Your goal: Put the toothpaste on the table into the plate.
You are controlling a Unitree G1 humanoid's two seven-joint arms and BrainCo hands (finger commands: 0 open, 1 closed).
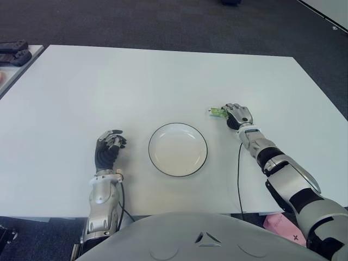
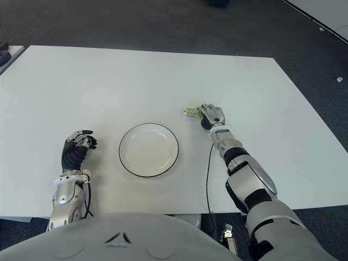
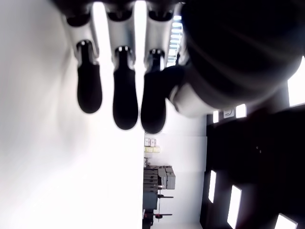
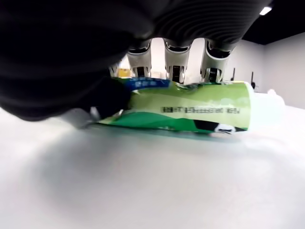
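A green and white toothpaste tube [image 4: 190,109] lies flat on the white table [image 1: 136,87], to the right of the plate and beyond its far edge. My right hand [image 1: 238,115] covers it, fingers [image 4: 174,67] curled over the far side and the thumb pressed against its tail end. Only the tube's tail end [image 1: 217,112] sticks out from the hand toward the left. The white plate [image 1: 163,136] with a dark rim sits in front of me with nothing in it. My left hand [image 1: 109,148] shows to the left of the plate, fingers relaxed and holding nothing.
Dark objects [image 1: 13,53] lie on a neighbouring surface at the far left. A black cable [image 1: 238,179] runs along my right forearm to the table's near edge. Dark carpet surrounds the table.
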